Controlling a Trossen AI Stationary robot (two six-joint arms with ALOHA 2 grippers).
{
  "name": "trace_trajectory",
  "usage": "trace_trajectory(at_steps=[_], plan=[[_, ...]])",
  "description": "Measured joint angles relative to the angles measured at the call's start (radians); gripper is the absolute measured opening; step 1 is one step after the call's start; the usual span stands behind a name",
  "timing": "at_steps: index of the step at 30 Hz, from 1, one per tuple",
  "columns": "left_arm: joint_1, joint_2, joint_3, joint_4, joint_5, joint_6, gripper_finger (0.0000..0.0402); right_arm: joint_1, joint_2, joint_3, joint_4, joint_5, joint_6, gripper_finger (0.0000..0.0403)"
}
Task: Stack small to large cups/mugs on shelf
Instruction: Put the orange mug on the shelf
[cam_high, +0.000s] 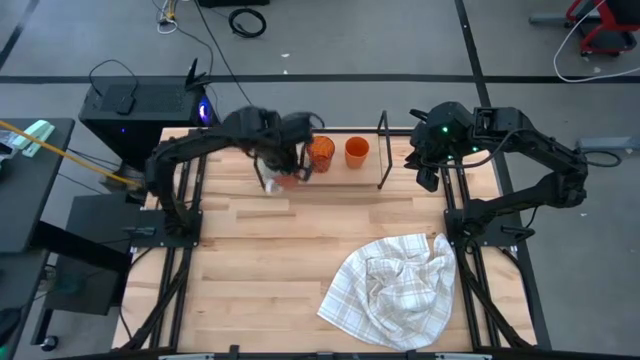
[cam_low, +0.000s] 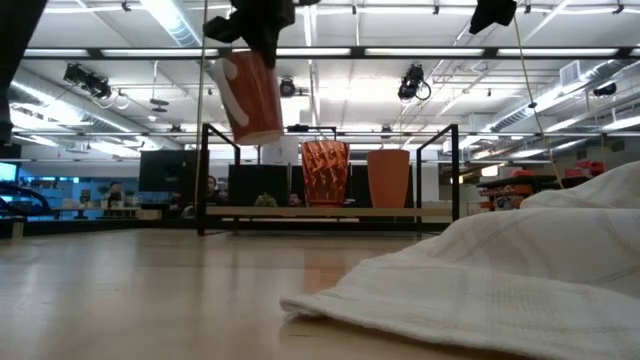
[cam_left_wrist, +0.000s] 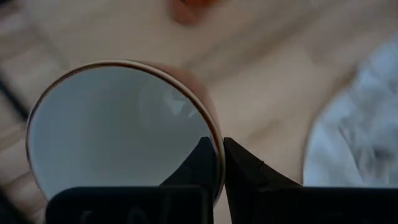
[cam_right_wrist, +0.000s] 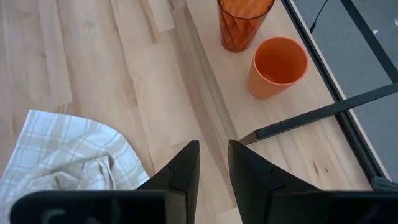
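Note:
My left gripper (cam_high: 285, 168) is shut on a mug (cam_low: 248, 95), orange-red outside and white inside, held high above the shelf's left end. A ribbed dark-orange tumbler (cam_high: 321, 152) and a smaller orange cup (cam_high: 357, 150) stand upright side by side on the shelf's wooden board; both also show in the right wrist view, the tumbler (cam_right_wrist: 242, 22) and the cup (cam_right_wrist: 278, 65). My right gripper (cam_high: 428, 172) hovers by the shelf's right end, empty, its fingers (cam_right_wrist: 213, 163) a narrow gap apart. My left gripper pinches the mug's wall at the rim (cam_left_wrist: 214, 134), one finger (cam_left_wrist: 202, 165) inside the mug and one (cam_left_wrist: 242, 168) outside. The fingers come from above. The mug hangs lifted clear of the table and shelf, tilted, its mouth toward the gripper.
A crumpled white checked cloth (cam_high: 395, 290) lies at the table's near right. The shelf's black wire uprights (cam_high: 382, 150) stand at its ends along the table's far edge. Bare wooden tabletop (cam_high: 260, 260) lies to the near left.

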Motion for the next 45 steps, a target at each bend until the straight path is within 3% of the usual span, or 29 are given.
trace_trajectory(at_steps=[4, 15, 26, 36, 45], plan=[[0.074, 0.071, 0.112, -0.095, -0.041, -0.033, 0.0022, 0.0, 0.0, 0.0, 0.0, 0.0, 0.001, 0.0091], [0.147, 0.277, 0.272, -0.089, 0.0, 0.004, 0.0022, 0.0, 0.0, 0.0, 0.0, 0.0, 0.053, 0.0091], [0.227, 0.294, 0.266, -0.093, -0.062, -0.056, 0.0022, 0.0, 0.0, 0.0, 0.0, 0.0, 0.05, 0.0091], [0.234, 0.307, 0.171, -0.093, -0.069, -0.076, 0.0022, 0.0, 0.0, 0.0, 0.0, 0.0, 0.049, 0.0091], [0.235, 0.344, 0.17, -0.029, -0.06, -0.097, 0.0022, 0.0, 0.0, 0.0, 0.002, 0.0, 0.049, 0.0091]])
